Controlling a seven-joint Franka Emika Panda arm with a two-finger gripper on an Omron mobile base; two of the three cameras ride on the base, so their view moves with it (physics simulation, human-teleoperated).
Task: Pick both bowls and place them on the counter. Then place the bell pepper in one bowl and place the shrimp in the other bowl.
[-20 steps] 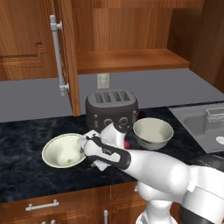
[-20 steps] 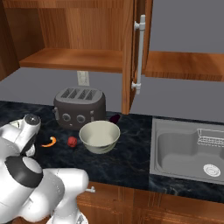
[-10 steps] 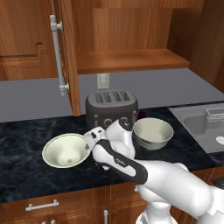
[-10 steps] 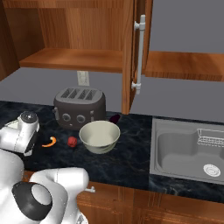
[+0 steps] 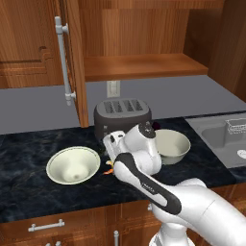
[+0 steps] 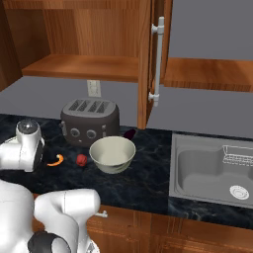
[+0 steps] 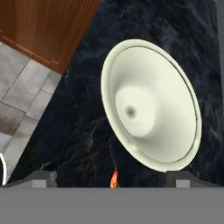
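As they sit — two bowls (image 5: 73, 165) (image 5: 171, 145), one shrimp (image 6: 56, 160), one pepper (image 6: 81, 159)

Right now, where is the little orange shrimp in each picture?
Left base view: shrimp peeks out between the wide bowl and the arm.
Right base view: shrimp lies left of the red pepper.
Hand view: its tip pokes up at the bottom edge.
Shared landmark: the toaster, behind it.

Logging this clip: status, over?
Gripper open, empty, over shallow bowl. Both bowls on counter; deeper bowl empty. Shrimp, bell pepper on counter between them.
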